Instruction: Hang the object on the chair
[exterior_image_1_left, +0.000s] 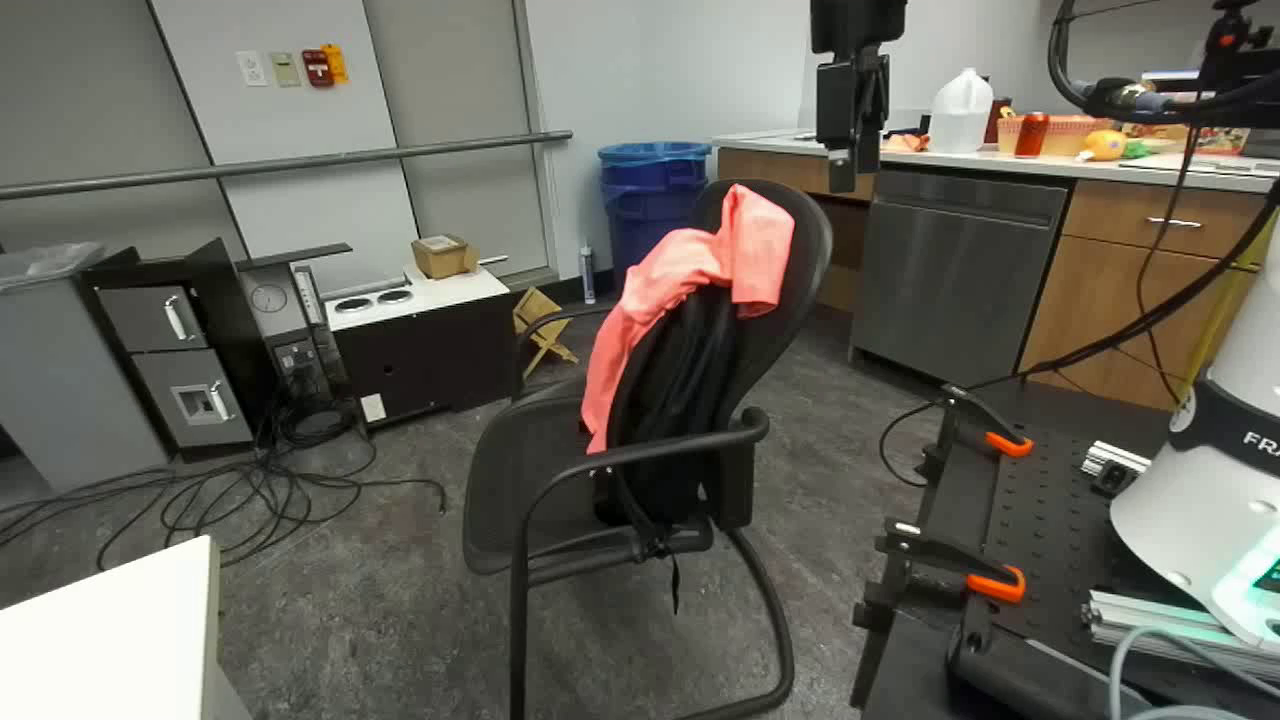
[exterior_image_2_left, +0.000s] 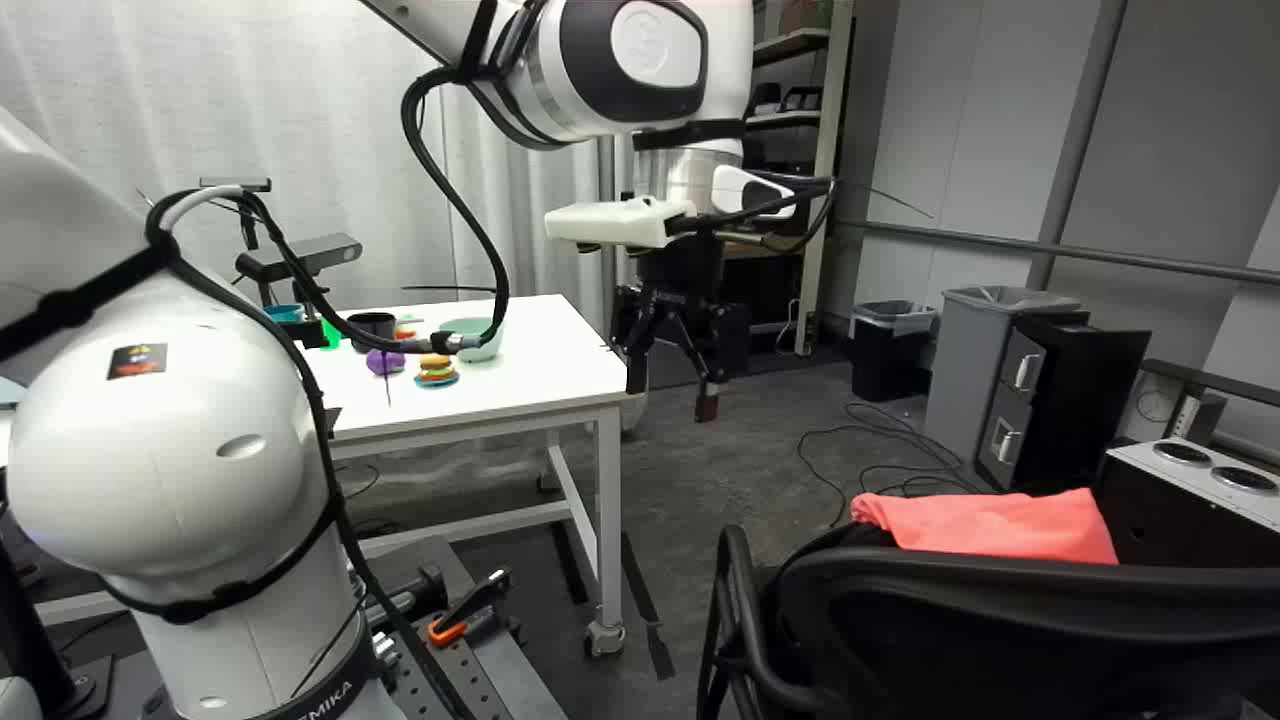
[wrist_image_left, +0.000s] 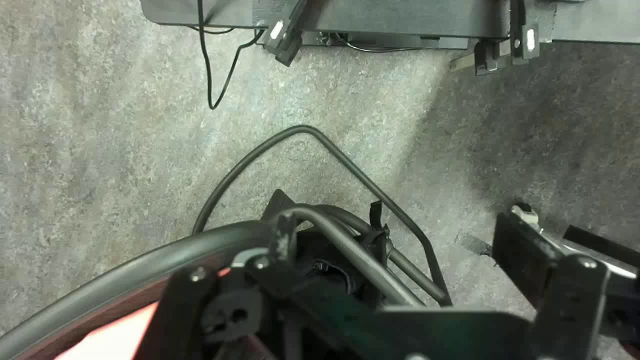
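Note:
The coral-red cloth garment (exterior_image_1_left: 760, 250) is draped at the top of the chair's backrest, a long part down the front side. In an exterior view its upper part (exterior_image_2_left: 1000, 525) shows above the backrest edge. In the wrist view a piece of it (wrist_image_left: 112, 335) shows lower left. The black office chair (exterior_image_1_left: 525, 470) stands upright; its backrest rim (wrist_image_left: 185, 252) curves under my jaws. My gripper (exterior_image_1_left: 846, 170) points down, above and beside the backrest top, apart from the cloth. Its fingers are spread and empty (exterior_image_2_left: 671, 390), also in the wrist view (wrist_image_left: 400, 242).
A black fabric item (exterior_image_1_left: 665, 440) hangs on the chair under the cloth. The robot's black mounting table (exterior_image_1_left: 1040, 490) with orange-tipped clamps is near the chair. A white table (exterior_image_2_left: 520, 395) with toy food and bowls stands on another side. Cables (exterior_image_1_left: 260, 500) lie on the floor.

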